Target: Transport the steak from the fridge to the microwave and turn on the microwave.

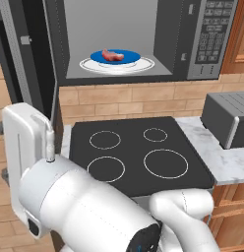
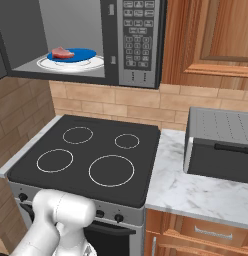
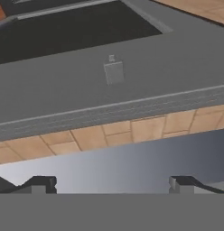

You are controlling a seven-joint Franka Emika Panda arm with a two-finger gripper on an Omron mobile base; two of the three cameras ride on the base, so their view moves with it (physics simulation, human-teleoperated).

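The steak [image 1: 113,55] [image 2: 60,52], a small red-pink slab, lies on a blue plate [image 1: 130,58] [image 2: 84,54] that rests on the white turntable inside the microwave [image 1: 215,29] [image 2: 138,35]. The microwave door [image 1: 30,49] is swung wide open to the left. My gripper [image 3: 112,184] is open, its two dark fingertips far apart with nothing between them. It faces a grey slab with a small latch [image 3: 114,72], and a band of brick tiles runs below that slab. The fridge is out of view.
A black four-ring stove [image 1: 134,147] [image 2: 91,150] sits under the microwave. To its right, a grey box appliance [image 1: 227,118] [image 2: 221,145] stands on the marble counter [image 1: 227,165] [image 2: 191,197]. Wooden cabinets [image 2: 211,40] hang beside the microwave.
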